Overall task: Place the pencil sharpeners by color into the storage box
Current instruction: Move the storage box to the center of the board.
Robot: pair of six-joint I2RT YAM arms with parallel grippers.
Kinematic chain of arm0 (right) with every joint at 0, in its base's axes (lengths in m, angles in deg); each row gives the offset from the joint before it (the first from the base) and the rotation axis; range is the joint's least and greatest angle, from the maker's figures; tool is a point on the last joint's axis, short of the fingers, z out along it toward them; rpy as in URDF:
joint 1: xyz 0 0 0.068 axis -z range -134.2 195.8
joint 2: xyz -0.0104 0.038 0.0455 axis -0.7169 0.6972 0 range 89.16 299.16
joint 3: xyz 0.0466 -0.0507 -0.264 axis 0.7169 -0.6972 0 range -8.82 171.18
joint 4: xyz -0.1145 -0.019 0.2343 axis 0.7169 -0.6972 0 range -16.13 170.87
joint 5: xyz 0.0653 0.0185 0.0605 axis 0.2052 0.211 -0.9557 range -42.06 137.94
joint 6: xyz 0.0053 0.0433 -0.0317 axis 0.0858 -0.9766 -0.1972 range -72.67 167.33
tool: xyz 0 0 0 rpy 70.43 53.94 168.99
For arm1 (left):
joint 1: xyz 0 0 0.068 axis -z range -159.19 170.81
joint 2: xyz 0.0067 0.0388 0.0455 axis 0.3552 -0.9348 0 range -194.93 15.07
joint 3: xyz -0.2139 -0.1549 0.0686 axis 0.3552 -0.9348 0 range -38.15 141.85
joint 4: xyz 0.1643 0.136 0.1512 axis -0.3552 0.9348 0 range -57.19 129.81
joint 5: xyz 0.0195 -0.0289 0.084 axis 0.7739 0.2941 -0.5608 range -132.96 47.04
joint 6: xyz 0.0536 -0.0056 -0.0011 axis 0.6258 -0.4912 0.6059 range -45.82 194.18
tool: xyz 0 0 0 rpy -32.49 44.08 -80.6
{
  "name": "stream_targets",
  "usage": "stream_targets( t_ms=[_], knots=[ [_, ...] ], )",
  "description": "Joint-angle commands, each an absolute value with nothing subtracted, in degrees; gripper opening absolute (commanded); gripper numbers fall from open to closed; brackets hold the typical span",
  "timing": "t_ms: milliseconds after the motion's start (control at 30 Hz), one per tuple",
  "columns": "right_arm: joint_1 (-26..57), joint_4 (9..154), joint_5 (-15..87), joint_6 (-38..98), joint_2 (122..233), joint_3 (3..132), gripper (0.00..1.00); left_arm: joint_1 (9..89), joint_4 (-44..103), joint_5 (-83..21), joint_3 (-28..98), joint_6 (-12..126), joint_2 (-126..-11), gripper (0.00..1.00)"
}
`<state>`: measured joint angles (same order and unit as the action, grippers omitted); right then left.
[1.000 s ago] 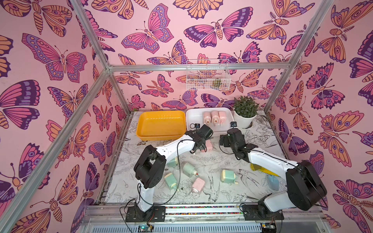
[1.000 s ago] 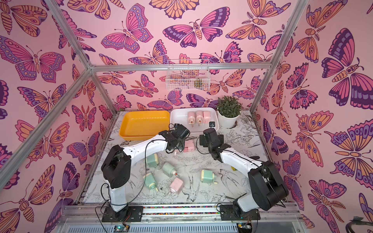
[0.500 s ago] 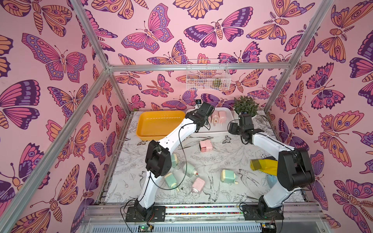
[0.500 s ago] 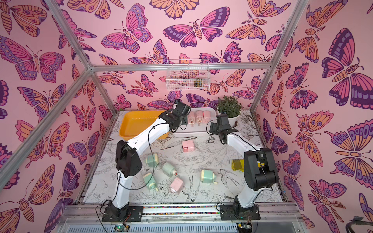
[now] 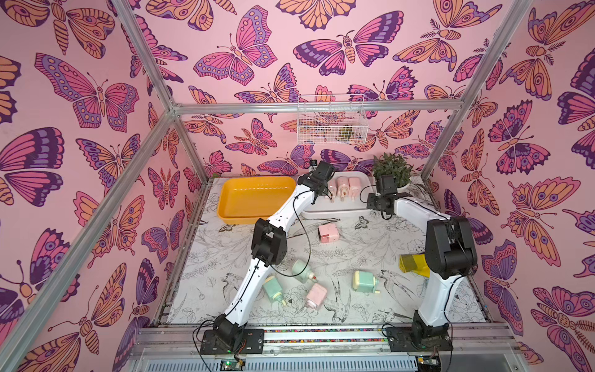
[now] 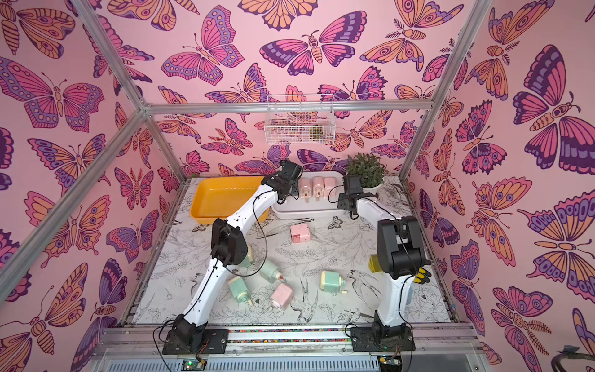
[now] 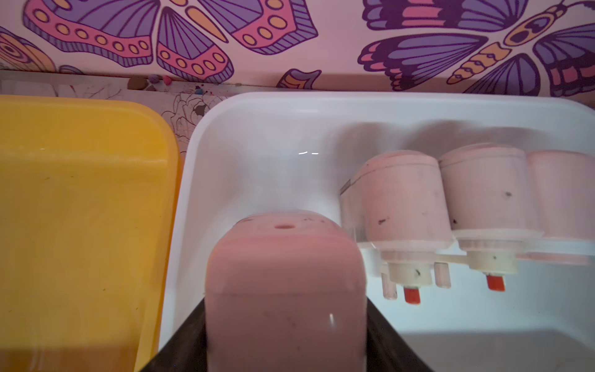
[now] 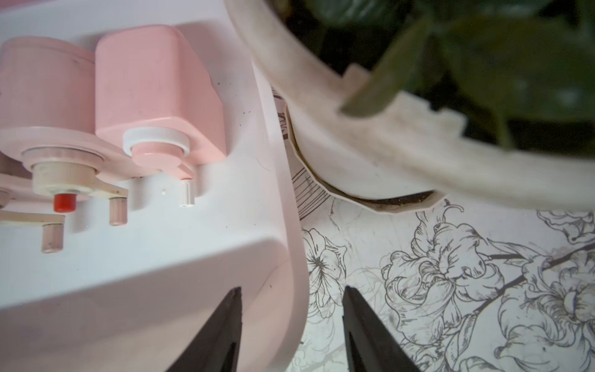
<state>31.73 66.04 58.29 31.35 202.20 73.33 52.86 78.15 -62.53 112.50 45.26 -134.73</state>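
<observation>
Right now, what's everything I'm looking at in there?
tray sharpeners: three, pink, side by side in the white tray
held sharpener: one, pink, above the white tray
loose pink sharpeners: two, on the table
green sharpeners: four, mint, front of the table; one half hidden by the left arm
white tray: one, at the back
yellow tray: one, beside the white tray
potted plant: one, green, back corner
wire basket: one, white, back wall
yellow piece: one, translucent, by the right arm
left tool: gripping the held sharpener
right tool: open, at the white tray's corner

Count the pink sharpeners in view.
6 pink sharpeners: three in the white tray, one held by the left pincer over it, two loose on the table; arms could hide more.
</observation>
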Motion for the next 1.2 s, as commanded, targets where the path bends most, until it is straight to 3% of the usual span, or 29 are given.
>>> stream_targets(
  t_ms=[0,200,400,500,1167],
  knots=[
    [31.87,64.06,59.4,32.88,204.92,76.07,0.45,51.4,76.91,-58.68,115.4,45.22,-136.81,0.0],
    [32.0,63.51,58.22,34.13,208.0,79.5,0.33,51.4,76.51,-57.88,115.24,45.7,-136.33,0.0],
    [32.09,63.2,57.66,34.48,208.61,80.55,0.05,51.8,76.59,-58.24,114.64,46.63,-135.88,0.0],
    [32.1,63.12,56.68,34.72,207.73,79.25,0.0,52.23,76.58,-59.09,113.26,46.85,-134.91,0.0],
    [32.15,64.8,50.62,37.3,194.6,62.36,0.0,55.06,77.56,-64.69,101.36,45.12,-127.57,0.0]
  ],
)
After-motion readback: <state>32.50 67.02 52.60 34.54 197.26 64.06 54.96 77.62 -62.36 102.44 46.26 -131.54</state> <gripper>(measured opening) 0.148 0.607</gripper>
